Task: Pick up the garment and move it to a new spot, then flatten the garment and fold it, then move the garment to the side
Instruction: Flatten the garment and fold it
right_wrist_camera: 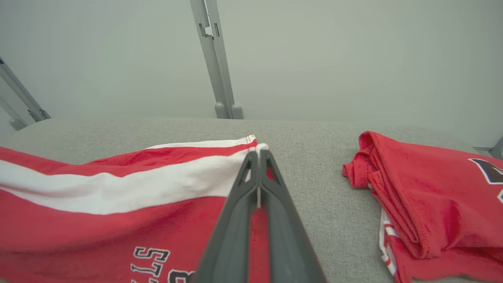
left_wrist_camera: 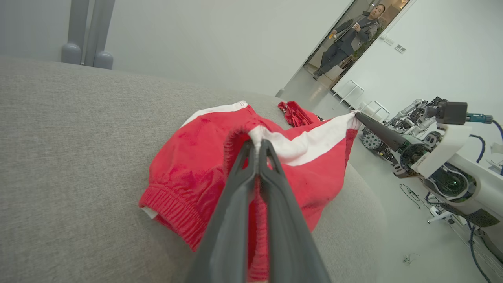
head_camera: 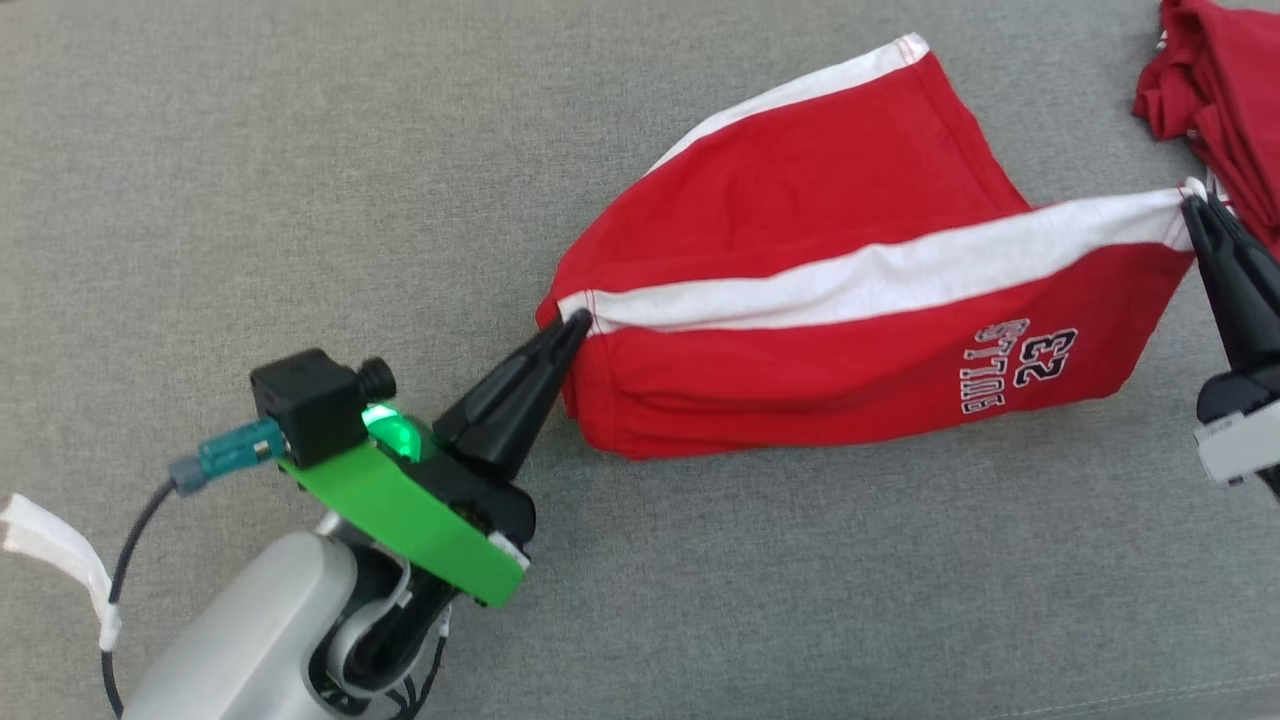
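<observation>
1. On the grey fabric-covered desk [head_camera: 300, 150] the garment [head_camera: 850, 330], a pair of red shorts with a white side stripe, was stretched between the two hands. Its lower part hung down to the desk, and the other leg lay on the cloth further from the robot.
2. The left hand [head_camera: 572, 328] was fully closed, and its fingertips pinched the waistband end of the white stripe. The left wrist view showed the same grip, with fabric caught between the two fingers [left_wrist_camera: 235, 196].
3. The right hand [head_camera: 1195, 205] was also fully closed. It held the hem end of the same stripe, as the right wrist view [right_wrist_camera: 258, 153] confirmed.
4. The long axis of the garment therefore ran from hand to hand, left to right across the head view and rising a little toward the right. Each hand had one end, so neither was nearer than the other.
5. A second heap of red clothing [head_camera: 1220, 80] lay just beside the right hand, whereas the desk on the left side was bare.
6. In my judgement, the next move depended on this line: both hands should travel together and keep the stripe tight — probably away from the heap — before lowering the garment flat.
</observation>
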